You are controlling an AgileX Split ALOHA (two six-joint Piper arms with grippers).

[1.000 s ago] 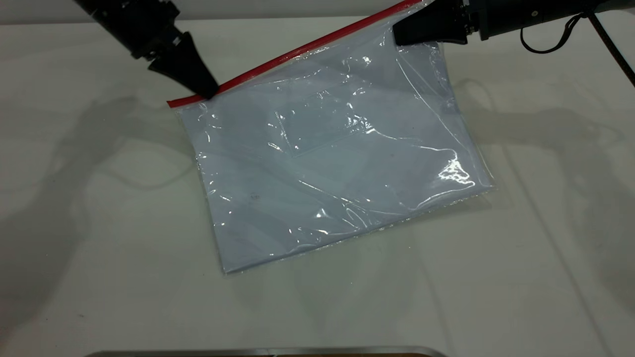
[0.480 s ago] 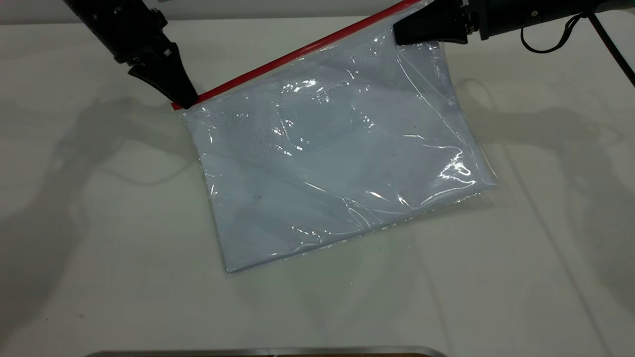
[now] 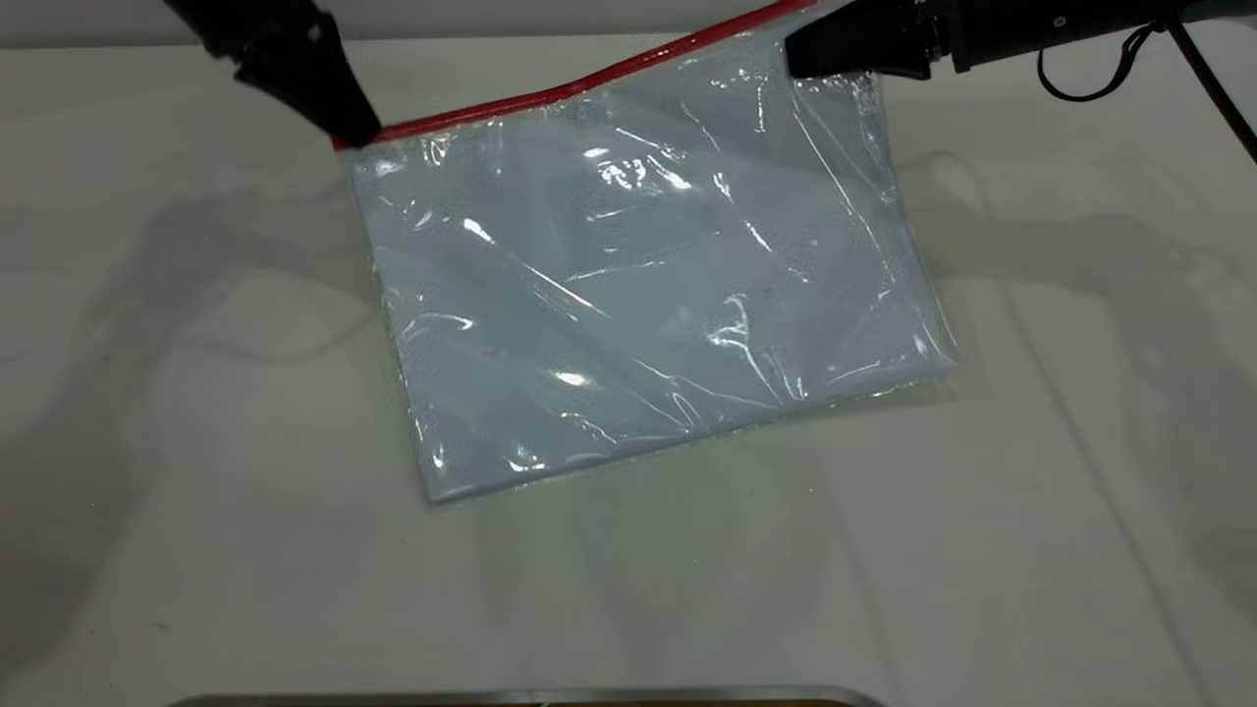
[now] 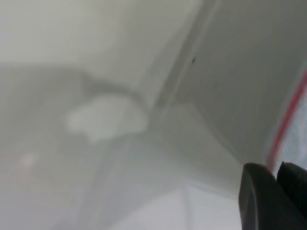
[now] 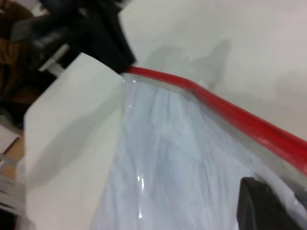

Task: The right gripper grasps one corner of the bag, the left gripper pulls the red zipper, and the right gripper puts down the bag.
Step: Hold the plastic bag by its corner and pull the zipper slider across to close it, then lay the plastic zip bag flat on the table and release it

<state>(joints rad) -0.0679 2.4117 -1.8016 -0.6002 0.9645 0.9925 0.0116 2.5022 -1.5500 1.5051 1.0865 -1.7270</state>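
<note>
Paper [image 3: 628, 324] fills the bag [image 3: 845, 295]; right gripper [image 3: 800, 59] jaws clamp its corner, left gripper [image 3: 355, 133] jaws pinch the red zipper [image 3: 589, 81].

white table [image 3: 196, 491], soft shadows, metal edge [image 3: 530, 697]

We can read no words, numbers or signs anywhere, not even on the bag [image 3: 638, 285].
</note>
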